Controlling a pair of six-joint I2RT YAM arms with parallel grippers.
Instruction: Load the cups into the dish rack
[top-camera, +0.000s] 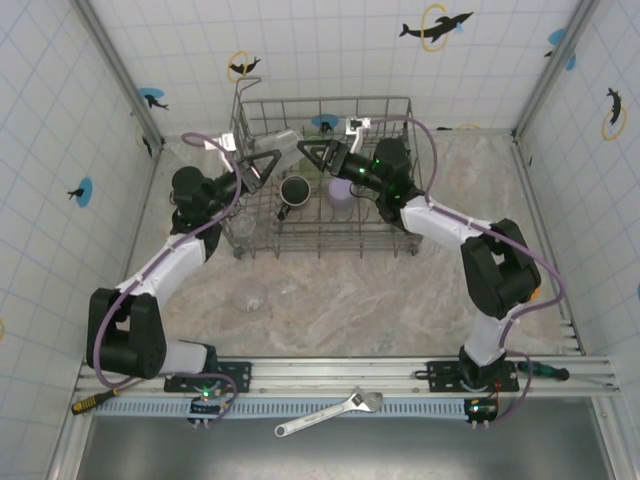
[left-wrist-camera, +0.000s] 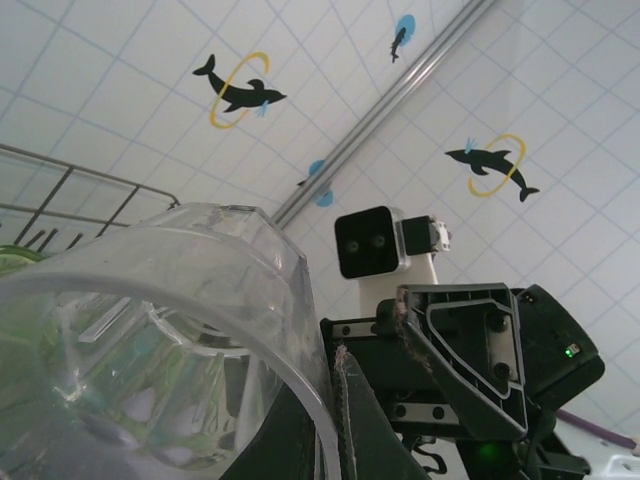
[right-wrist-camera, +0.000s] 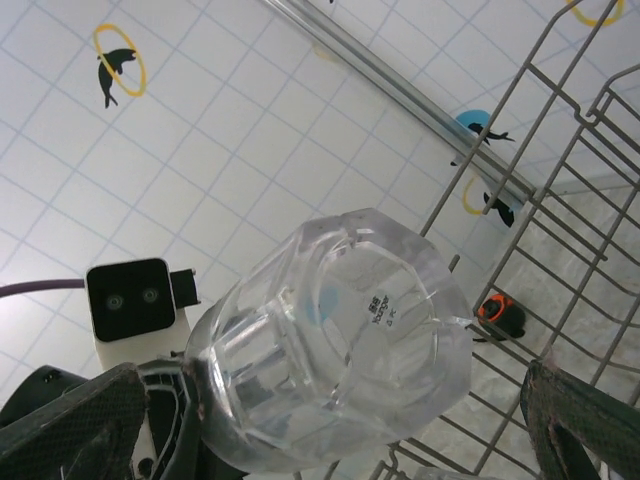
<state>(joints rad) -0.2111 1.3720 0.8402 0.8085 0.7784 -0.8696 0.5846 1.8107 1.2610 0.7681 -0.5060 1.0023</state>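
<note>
Left gripper (top-camera: 266, 162) — fingers clamped on the rim wall of a clear, colourless, faceted plastic tumbler (top-camera: 285, 145), held above the back-left part of the grey wire dish rack (top-camera: 398, 100). The tumbler's long axis lies roughly level: mouth towards the left gripper, base towards the right gripper (top-camera: 322, 155) — its jaws spread wide, flanking the base.

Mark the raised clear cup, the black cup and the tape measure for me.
clear cup (right-wrist-camera: 340, 345), right wrist view, on its faceted base.
black cup (top-camera: 295, 189), top external view, on its dark opening.
tape measure (right-wrist-camera: 498, 314), right wrist view, on its orange-and-black case.
</note>
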